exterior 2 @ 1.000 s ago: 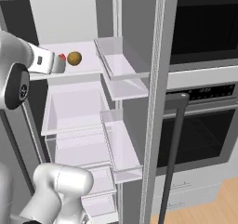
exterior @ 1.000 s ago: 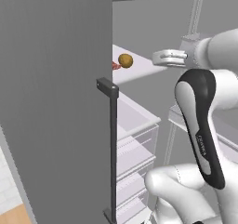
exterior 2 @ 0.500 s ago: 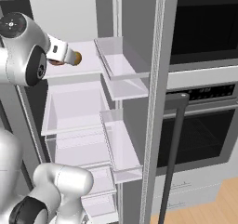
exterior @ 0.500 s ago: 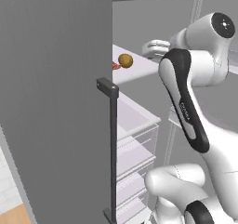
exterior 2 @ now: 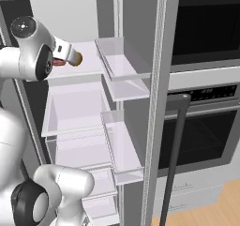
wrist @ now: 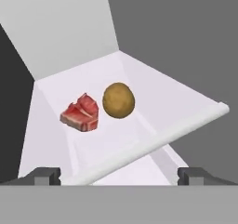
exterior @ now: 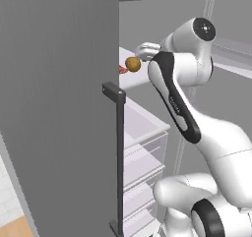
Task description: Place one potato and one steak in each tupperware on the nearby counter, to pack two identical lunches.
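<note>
**My open gripper faces a potato and a steak on the top fridge shelf**

I am a white robot arm with dark joints, reaching into an open refrigerator. My gripper (wrist: 119, 174) is spread wide and holds nothing; in the hand view its two small dark fingertips (wrist: 44, 174) stand far apart at the bottom of the picture, just short of the shelf's front lip.

Ahead of my fingers lies the pale white top shelf (wrist: 172, 102) of the fridge, with a rounded white rim running across its front edge. On it rests a round-oval golden-brown potato (wrist: 118, 100). Just beside it lies a flat red-pink raw steak with pale streaks (wrist: 81, 114). The two look very close together; I cannot tell whether they touch.

From the camera behind me on the left, my hand (exterior: 147, 49) is at the level of that upper shelf, with the potato (exterior: 133, 64) just in front of it and a sliver of the steak (exterior: 123, 69) showing past the edge of the tall grey fridge door (exterior: 59, 108), which has a dark vertical handle (exterior: 118, 157).

From the camera on the right, my wrist partly covers the potato (exterior 2: 78, 58) and the steak (exterior 2: 59, 61). Clear door bins (exterior 2: 124, 65) hang to the right, empty drawers sit below, and a black built-in oven (exterior 2: 206, 126) stands further right.
</note>
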### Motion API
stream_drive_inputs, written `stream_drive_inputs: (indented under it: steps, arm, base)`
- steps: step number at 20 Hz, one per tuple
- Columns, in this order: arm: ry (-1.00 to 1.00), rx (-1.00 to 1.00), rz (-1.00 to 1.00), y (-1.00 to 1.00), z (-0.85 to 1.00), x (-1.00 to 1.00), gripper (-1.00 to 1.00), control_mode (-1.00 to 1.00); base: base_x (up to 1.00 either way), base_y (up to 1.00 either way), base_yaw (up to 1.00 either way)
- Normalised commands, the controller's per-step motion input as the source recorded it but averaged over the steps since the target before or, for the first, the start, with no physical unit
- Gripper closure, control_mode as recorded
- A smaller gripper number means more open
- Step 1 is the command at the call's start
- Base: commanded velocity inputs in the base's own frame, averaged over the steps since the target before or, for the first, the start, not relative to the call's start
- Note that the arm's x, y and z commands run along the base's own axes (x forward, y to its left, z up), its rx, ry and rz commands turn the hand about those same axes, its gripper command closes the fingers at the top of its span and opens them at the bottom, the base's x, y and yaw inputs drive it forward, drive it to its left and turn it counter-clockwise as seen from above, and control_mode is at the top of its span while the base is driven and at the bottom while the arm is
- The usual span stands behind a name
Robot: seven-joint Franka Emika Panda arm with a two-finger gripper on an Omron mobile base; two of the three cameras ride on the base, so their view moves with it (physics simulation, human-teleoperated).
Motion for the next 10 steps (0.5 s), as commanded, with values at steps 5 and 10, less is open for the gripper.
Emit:
stream_drive_inputs:
  steps: [5, 10]
  arm:
    - [0.08, 0.0, -0.01, 0.03, -0.4, 0.74, -1.0, -1.0]
    - [0.07, 0.0, 0.0, 0.12, -0.14, 0.64, -1.0, -1.0]
  base:
    - [0.0, 0.0, 0.0]
    - [0.0, 0.0, 0.0]
